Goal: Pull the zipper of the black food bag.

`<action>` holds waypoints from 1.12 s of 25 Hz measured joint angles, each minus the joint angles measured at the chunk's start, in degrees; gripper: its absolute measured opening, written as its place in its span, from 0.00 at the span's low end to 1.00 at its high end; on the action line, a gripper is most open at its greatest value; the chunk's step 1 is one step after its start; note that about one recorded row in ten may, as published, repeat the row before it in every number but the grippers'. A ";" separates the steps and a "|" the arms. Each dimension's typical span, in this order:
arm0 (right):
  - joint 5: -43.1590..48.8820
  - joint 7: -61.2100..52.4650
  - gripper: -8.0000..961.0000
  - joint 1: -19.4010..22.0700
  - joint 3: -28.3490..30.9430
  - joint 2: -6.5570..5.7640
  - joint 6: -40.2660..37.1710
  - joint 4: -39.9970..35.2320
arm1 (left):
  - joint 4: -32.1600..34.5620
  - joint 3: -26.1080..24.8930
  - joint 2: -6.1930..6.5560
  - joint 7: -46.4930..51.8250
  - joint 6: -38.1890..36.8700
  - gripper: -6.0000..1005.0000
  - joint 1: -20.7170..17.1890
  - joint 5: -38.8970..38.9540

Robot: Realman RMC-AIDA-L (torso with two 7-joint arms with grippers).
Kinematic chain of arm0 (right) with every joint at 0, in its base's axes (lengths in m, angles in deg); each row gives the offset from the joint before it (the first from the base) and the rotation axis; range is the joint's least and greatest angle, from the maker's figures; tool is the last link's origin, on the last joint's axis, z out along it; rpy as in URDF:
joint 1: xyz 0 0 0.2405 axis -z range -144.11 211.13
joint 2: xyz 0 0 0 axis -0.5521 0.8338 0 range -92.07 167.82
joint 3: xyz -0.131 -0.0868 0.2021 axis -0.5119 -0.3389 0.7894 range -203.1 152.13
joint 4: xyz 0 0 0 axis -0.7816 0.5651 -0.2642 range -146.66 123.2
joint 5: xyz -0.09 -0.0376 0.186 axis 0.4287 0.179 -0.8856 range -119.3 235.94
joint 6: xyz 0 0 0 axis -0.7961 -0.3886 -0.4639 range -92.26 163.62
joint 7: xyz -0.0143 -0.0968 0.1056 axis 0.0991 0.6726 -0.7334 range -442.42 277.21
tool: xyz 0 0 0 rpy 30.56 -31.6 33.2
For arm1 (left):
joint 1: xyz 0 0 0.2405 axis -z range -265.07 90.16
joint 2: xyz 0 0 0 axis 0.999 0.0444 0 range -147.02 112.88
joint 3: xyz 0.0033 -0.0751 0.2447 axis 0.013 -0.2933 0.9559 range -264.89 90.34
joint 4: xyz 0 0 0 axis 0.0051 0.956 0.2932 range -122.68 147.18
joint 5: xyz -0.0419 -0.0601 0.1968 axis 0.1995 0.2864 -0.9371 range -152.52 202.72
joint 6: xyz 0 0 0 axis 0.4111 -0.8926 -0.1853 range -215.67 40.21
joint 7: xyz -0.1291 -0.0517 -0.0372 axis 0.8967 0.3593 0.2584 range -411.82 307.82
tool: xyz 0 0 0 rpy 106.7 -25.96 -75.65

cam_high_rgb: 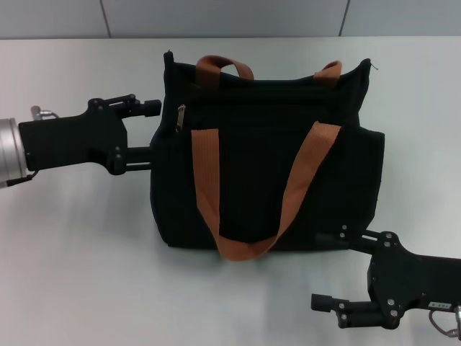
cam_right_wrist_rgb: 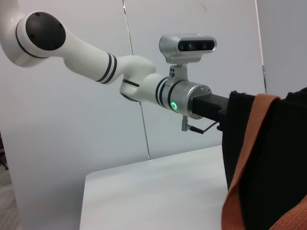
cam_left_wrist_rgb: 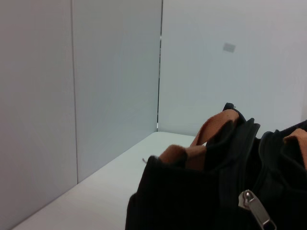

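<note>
left gripper (cam_high_rgb: 150,137) beside black food bag (cam_high_rgb: 266,180) | fingers spread, empty | zipper (cam_high_rgb: 181,117) just inboard (ungrasped) | pinch tab squarely, pull along zip line | right gripper (cam_high_rgb: 338,270) at bag's near corner, spread, bracing

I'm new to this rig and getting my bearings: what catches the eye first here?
The black food bag with orange-brown strap handles dominates the middle of the white table. The left pincer sits at its left side near the silver zipper; the right pincer is at its near right corner.

black food bag (cam_left_wrist_rgb: 192,201), silver zipper (cam_left_wrist_rgb: 256,213), white wall (cam_left_wrist_rgb: 96,86)
</note>
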 joint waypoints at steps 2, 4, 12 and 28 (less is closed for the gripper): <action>-0.05 -0.03 0.87 0.00 0.07 -0.01 0.00 -0.01 | 0.32 0.34 -0.28 -1.26 0.45 0.64 0.62 -0.09; -0.07 -0.03 0.86 0.00 0.09 -0.01 0.00 0.00 | 0.43 0.52 -0.39 -2.61 0.68 0.64 0.74 -0.04; -0.10 -0.03 0.86 0.00 0.11 0.06 0.00 -0.01 | 0.49 -0.03 -0.49 -5.33 0.99 0.62 0.45 0.83; -1.30 -0.03 0.85 -0.27 0.11 0.17 -2.24 0.00 | 0.74 -0.07 -0.61 -5.54 -0.57 0.11 -1.07 4.68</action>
